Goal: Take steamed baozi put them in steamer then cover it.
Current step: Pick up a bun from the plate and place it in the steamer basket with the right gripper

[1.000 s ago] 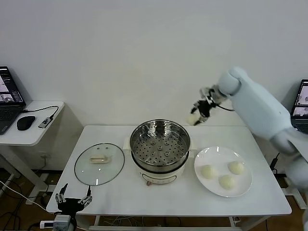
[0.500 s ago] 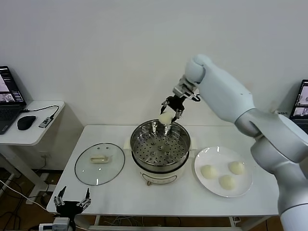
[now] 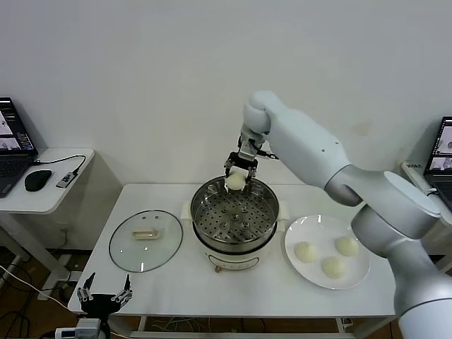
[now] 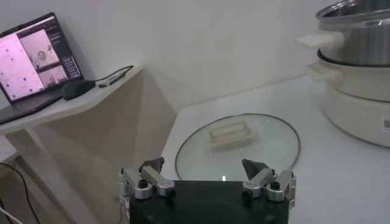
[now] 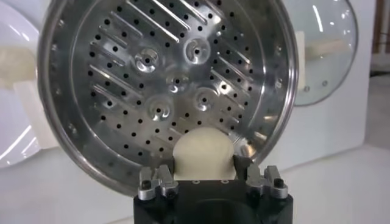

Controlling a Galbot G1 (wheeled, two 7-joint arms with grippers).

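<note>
My right gripper (image 3: 236, 174) is shut on a pale baozi (image 3: 234, 181) and holds it over the far rim of the steel steamer (image 3: 235, 213). In the right wrist view the baozi (image 5: 203, 153) sits between the fingers above the perforated tray (image 5: 170, 79). Three more baozi (image 3: 306, 251) lie on the white plate (image 3: 360, 275) right of the steamer. The glass cover (image 3: 146, 240) with its cream handle lies flat on the table left of the steamer. My left gripper (image 3: 104, 294) is open and empty, parked low off the table's front left corner; the cover (image 4: 237, 146) lies ahead of it.
A side desk (image 3: 42, 187) with a laptop, mouse and cable stands to the left. Another laptop (image 3: 441, 148) is at the far right. The wall is close behind the table. The steamer's cream base and handle (image 4: 359, 91) show in the left wrist view.
My right arm has swung left from beyond the plate's far side, carrying the baozi, and lowered it to the steamer's far rim. The left arm has not moved.
</note>
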